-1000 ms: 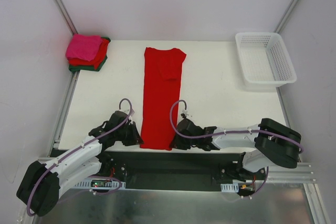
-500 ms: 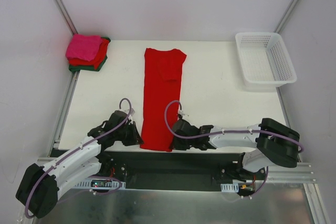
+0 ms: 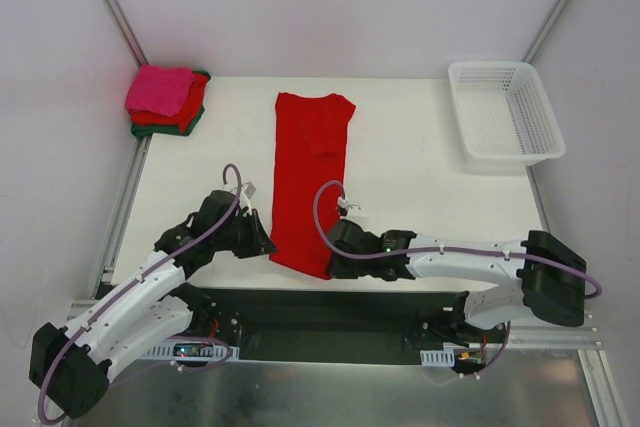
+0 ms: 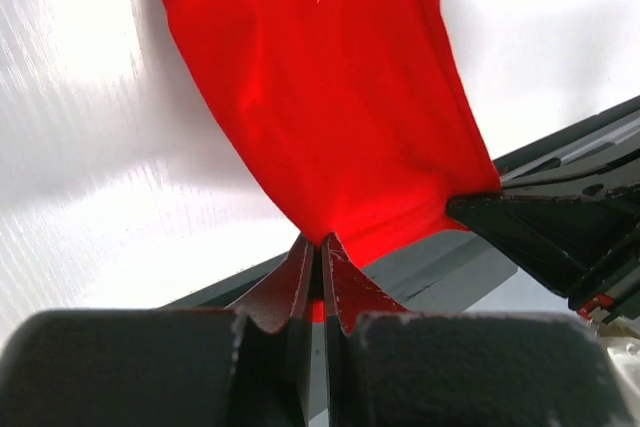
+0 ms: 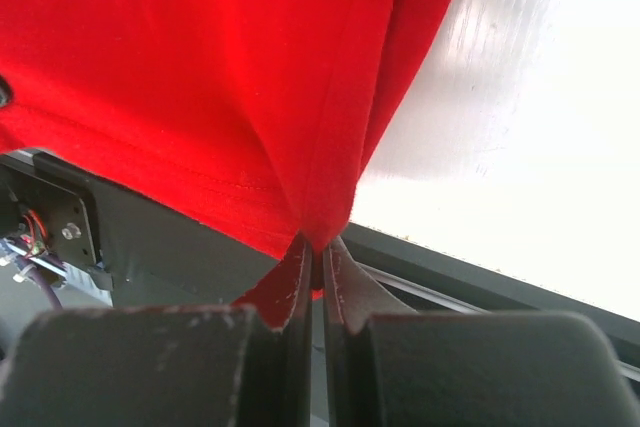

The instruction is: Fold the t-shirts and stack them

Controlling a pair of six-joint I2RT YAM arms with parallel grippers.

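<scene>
A bright red t-shirt [image 3: 308,175], folded into a long narrow strip, lies down the middle of the white table. My left gripper [image 3: 270,247] is shut on its near left corner, and red cloth [image 4: 330,117] is pinched between the fingers [image 4: 345,287]. My right gripper [image 3: 332,259] is shut on the near right corner, with the hem [image 5: 250,117] bunched at its fingertips [image 5: 340,277]. The near end is raised off the table. A pile of folded t-shirts [image 3: 165,100], hot pink over red over dark green, sits at the far left corner.
A white lattice basket [image 3: 504,112] stands at the far right corner. The black rail of the arm mount [image 3: 330,302] runs along the table's near edge, just under the lifted hem. Grey walls close in on both sides.
Both grippers closed on the shirt's near corners. They have since moved a little away from the near edge and lifted the hem. The right arm mainly rose.
</scene>
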